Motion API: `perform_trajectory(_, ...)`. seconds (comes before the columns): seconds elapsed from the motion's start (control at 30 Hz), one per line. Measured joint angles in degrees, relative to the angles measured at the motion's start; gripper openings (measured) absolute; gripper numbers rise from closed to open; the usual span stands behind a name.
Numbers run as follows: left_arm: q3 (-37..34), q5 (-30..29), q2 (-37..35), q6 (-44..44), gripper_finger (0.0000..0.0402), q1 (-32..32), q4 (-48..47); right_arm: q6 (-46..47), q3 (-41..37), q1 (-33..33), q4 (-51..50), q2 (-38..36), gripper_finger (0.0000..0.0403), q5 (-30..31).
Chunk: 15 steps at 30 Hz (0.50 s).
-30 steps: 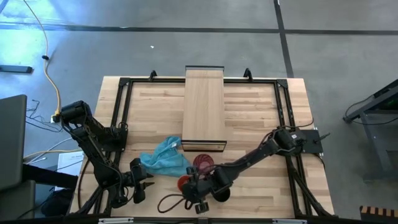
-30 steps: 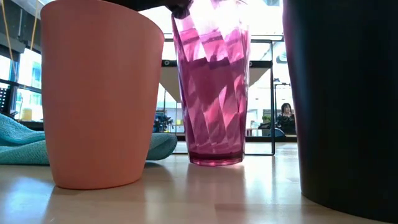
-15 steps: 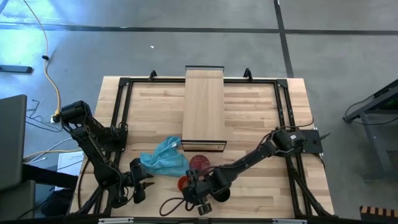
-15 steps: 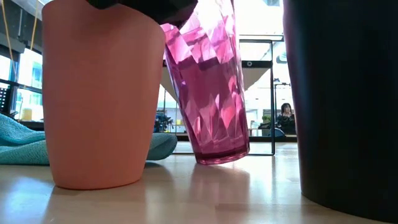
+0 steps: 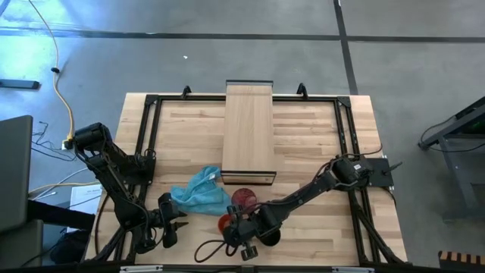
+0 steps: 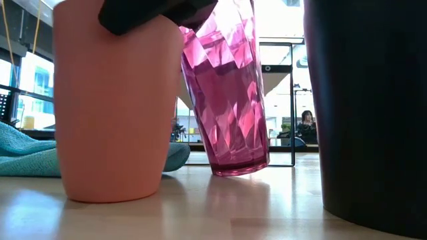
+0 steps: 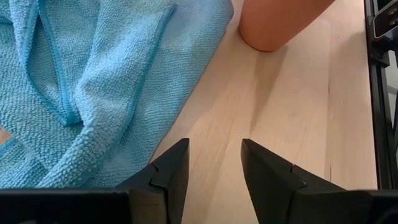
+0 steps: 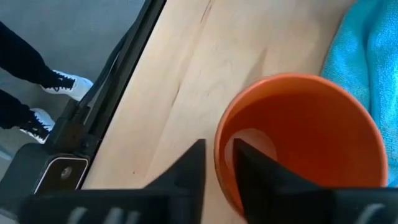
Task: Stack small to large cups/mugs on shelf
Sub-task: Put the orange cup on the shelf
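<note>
The small orange-red cup point(image 5: 225, 222) stands upright on its base near the table's front edge, with my right gripper point(image 8: 217, 149) closing on its rim. Just behind it the see-through pink cup point(image 6: 230, 93) is tilted, its top leaning toward the orange cup point(image 6: 117, 107). The black cup point(image 6: 367, 107) stands to the right. The pale wooden shelf point(image 5: 248, 133) lies at the table's far middle. My left gripper point(image 7: 214, 165) stands open at the front left, beside the blue cloth point(image 7: 93, 81), touching nothing. My right gripper is closing around the orange cup's rim wall point(image 8: 219, 163), one finger inside the cup and one outside. The fingers slant down onto it from above and from the table's right. The cup stays upright with its base on the table point(image 6: 113, 197).
The light blue cloth point(image 5: 201, 193) lies crumpled left of the cups. A dark cable loop point(image 5: 212, 246) lies at the front edge. A black metal frame point(image 5: 148, 136) runs around the tabletop. A person's shoes point(image 8: 56, 81) show on the floor beside the table.
My right gripper has come down over the orange cup's rim. The pink cup, upright a second ago, has tipped with its top toward the orange cup and stays tilted. The orange cup has slid a little toward the table's right.
</note>
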Motion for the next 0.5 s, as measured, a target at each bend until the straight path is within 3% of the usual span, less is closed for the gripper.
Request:
perform_trajectory(0.13, 0.0, -0.37, 0.0, 0.02, 0.0133, 0.0, -0.02, -0.15, 0.0, 0.0, 0.02, -0.02, 0.0007, -0.48)
perform_trajectory(0.5, 0.0, -0.42, 0.0, 0.04, 0.0133, 0.0, -0.42, 0.02, 1.81, 0.7, -0.07, 0.05, 0.0002, -1.05)
